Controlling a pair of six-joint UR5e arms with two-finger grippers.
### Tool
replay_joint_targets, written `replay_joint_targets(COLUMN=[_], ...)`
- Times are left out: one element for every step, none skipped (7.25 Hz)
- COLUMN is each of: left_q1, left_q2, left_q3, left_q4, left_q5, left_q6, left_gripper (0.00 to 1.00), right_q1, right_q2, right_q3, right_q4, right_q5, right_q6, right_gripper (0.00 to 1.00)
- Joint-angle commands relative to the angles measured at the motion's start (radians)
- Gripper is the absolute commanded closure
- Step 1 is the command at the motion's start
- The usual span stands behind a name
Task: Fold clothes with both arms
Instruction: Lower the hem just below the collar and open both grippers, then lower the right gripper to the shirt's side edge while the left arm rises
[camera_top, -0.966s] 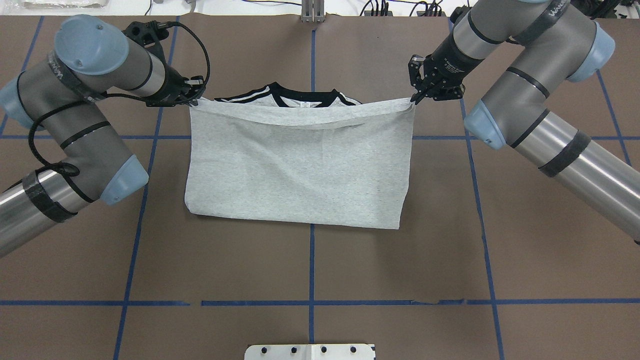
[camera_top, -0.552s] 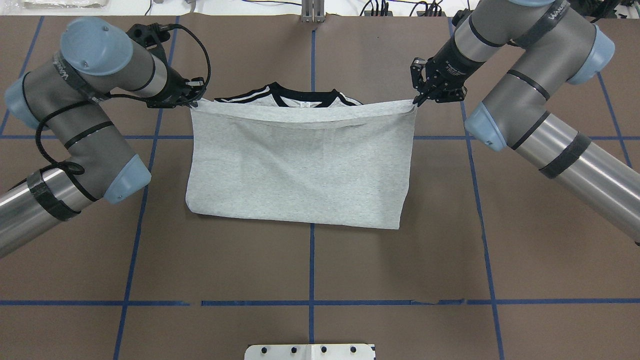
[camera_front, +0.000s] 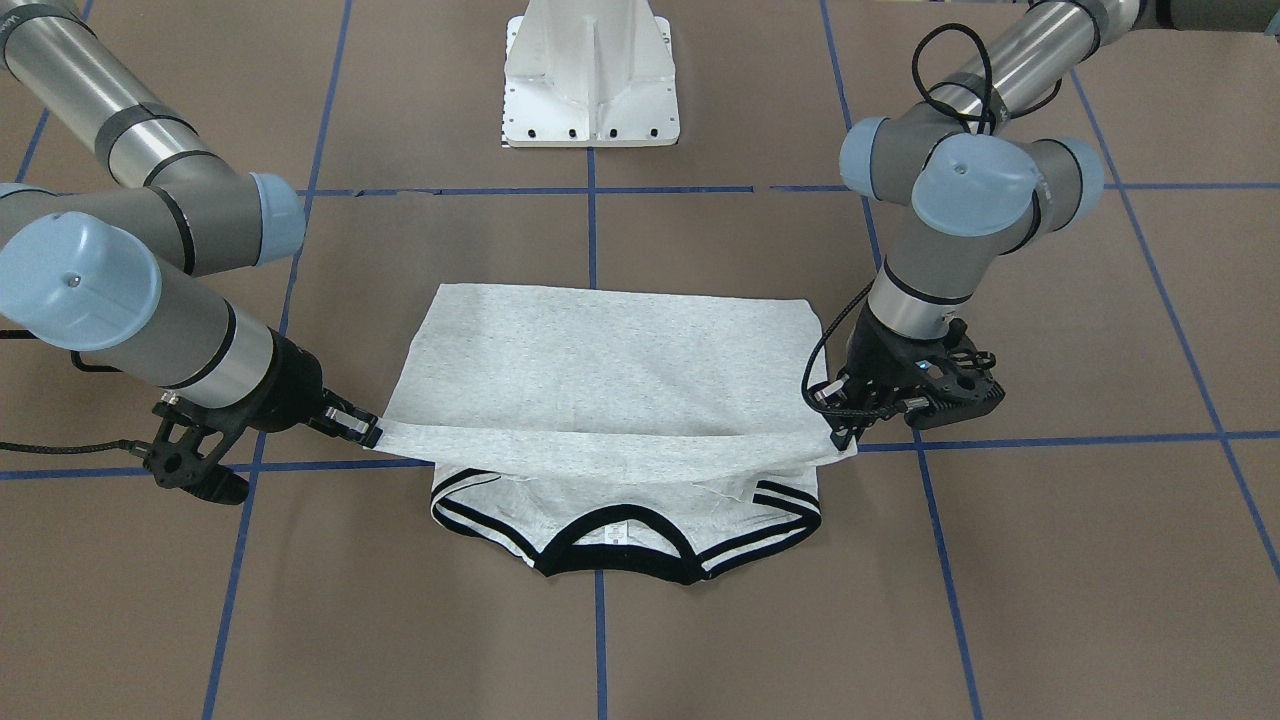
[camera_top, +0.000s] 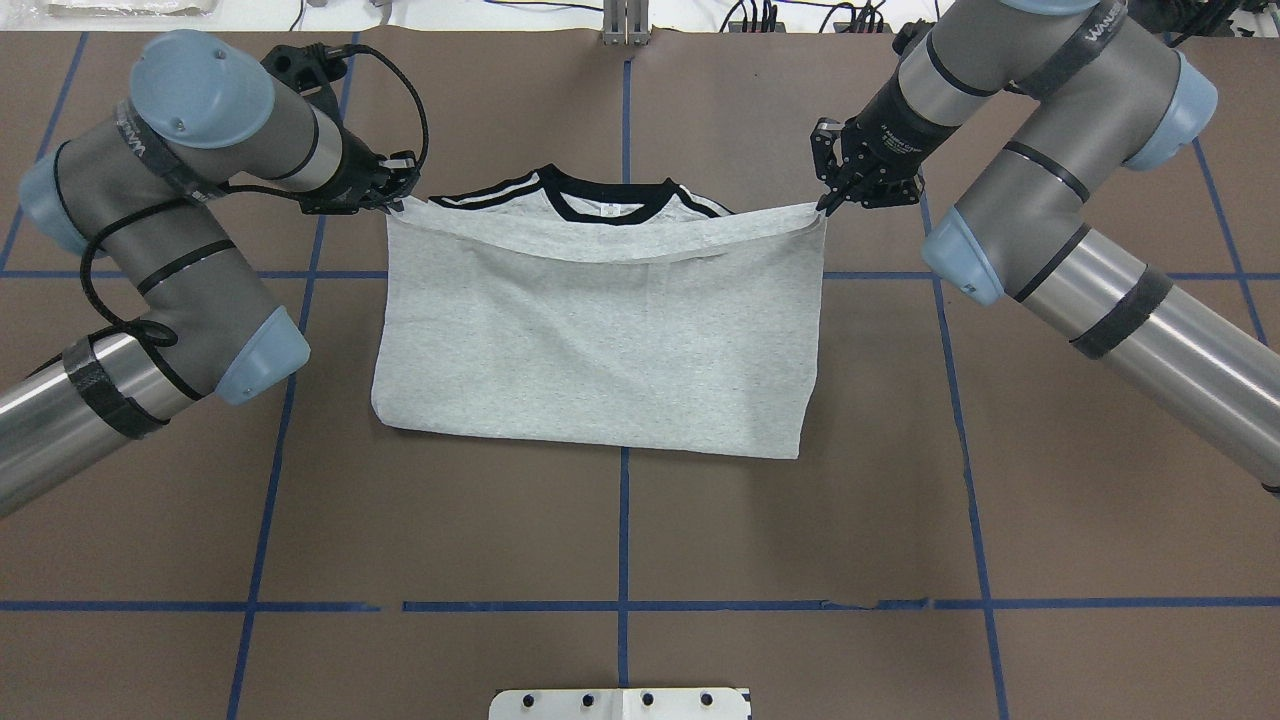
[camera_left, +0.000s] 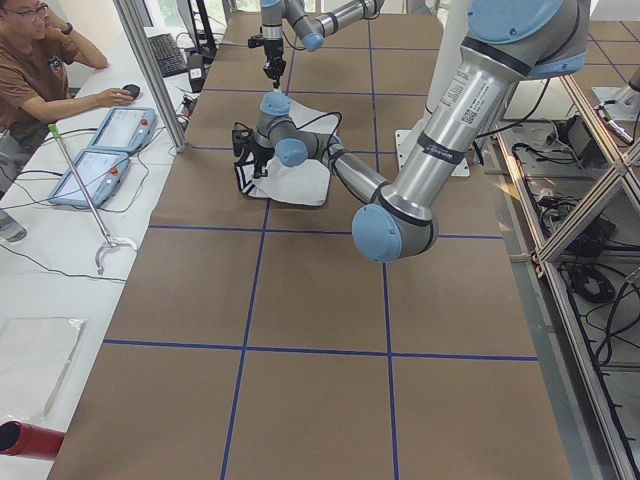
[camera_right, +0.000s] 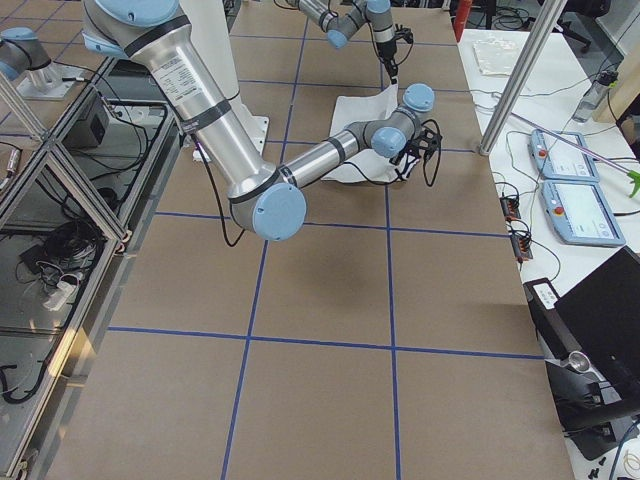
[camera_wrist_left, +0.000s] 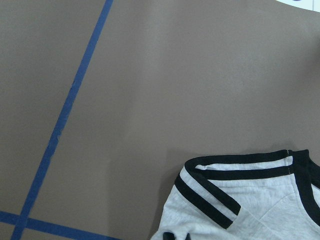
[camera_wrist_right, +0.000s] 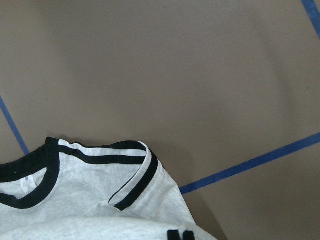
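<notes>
The heather-grey T-shirt (camera_top: 600, 340) lies on the brown table, folded over so its plain back faces up; the cartoon print is hidden. Its black collar (camera_top: 605, 205) and shoulder stripes stick out past the raised hem, also in the front-facing view (camera_front: 610, 560). My left gripper (camera_top: 397, 200) is shut on the hem's left corner, shown on the right in the front-facing view (camera_front: 838, 435). My right gripper (camera_top: 825, 203) is shut on the other hem corner (camera_front: 370, 432). Both hold the hem a little above the shoulders. The wrist views show the striped sleeves (camera_wrist_left: 225, 200) (camera_wrist_right: 130, 180) below.
The white pedestal base (camera_top: 620, 703) stands at the near table edge. Blue tape lines (camera_top: 623, 530) grid the brown table. An operator (camera_left: 40, 60) sits beyond the far edge beside two tablets (camera_left: 100, 150).
Both grippers have shifted slightly toward each other with the hem corners. The hem sags a little more in the middle, and more of the collar shows. The left elbow has moved slightly right.
</notes>
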Motion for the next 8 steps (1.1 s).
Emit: replay_joint_targets(left_q1=[0.003,-0.002,-0.014,-0.023,-0.025,-0.024,-0.025,-0.025], left_q2=[-0.037,-0.038,-0.038,-0.036,-0.036,-0.036,-0.03,-0.025], left_q3=[0.057,0.06,0.06,0.059,0.054,0.053,0.039,0.016], left_q4=[-0.02,-0.02,-0.02,-0.02,-0.02,-0.02,-0.019,-0.017], left_q5=[0.002,0.002,0.002,0.0,0.0,0.0,0.0,0.002], left_q6=[-0.069,-0.067,-0.062,-0.06,-0.06,-0.06,-0.06,-0.06], left_gripper=[0.01,0.01,0.01,0.01,0.01,0.01,0.01,0.01], right_q1=[-0.005,-0.001,0.002,0.001,-0.036,-0.107,-0.213,-0.288], right_q2=[-0.007,-0.013,-0.024,-0.034,-0.06,-0.129,-0.19,-0.197], right_q3=[0.001,-0.002,0.001,0.022,0.074,0.179,0.253,0.284], right_q4=[0.003,0.023,0.027,0.03,0.029,0.026,0.026,0.024], right_q5=[-0.001,-0.001,0.003,0.005,-0.012,-0.076,-0.207,-0.316], right_q6=[-0.002,-0.024,-0.085,-0.082,-0.074,-0.064,-0.044,-0.032], right_gripper=[0.0,0.0,0.0,0.0,0.0,0.0,0.0,0.0])
